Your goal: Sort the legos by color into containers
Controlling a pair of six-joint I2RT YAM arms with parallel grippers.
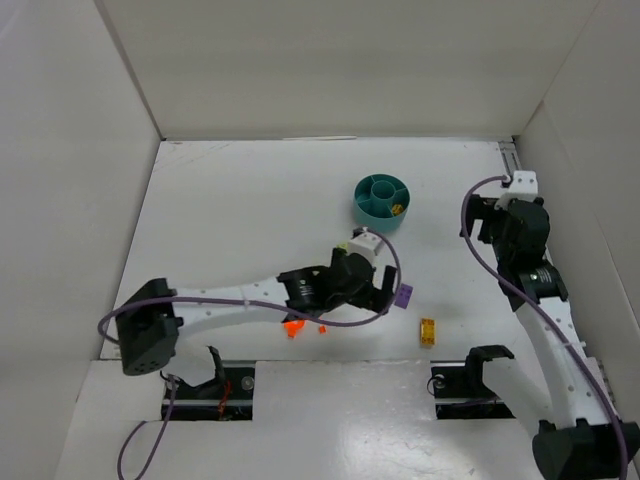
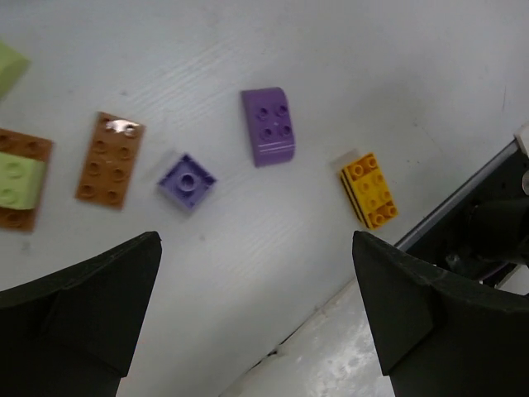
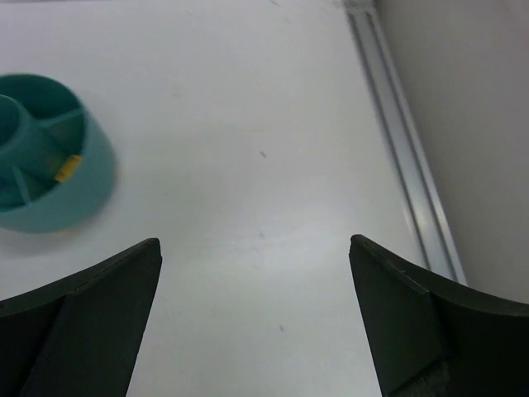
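Observation:
The teal tub (image 1: 381,202) stands at the back middle with a yellow piece (image 1: 396,209) in one wedge. It also shows in the right wrist view (image 3: 50,178). My left gripper (image 1: 383,292) is open and empty, hovering over loose legos. In the left wrist view (image 2: 254,240) I see a purple curved brick (image 2: 269,126), a small purple square (image 2: 188,182), a brown plate (image 2: 110,160), a brown brick with a pale green one on it (image 2: 16,178), and a yellow-gold brick (image 2: 369,190). My right gripper (image 1: 487,218) is open and empty, right of the tub (image 3: 254,244).
Orange-red pieces (image 1: 293,326) lie under the left arm near the front edge. A yellow-gold brick (image 1: 427,331) lies near the front. White walls enclose the table. A metal rail (image 3: 401,149) runs along the right side. The table's front seam (image 2: 331,314) is close.

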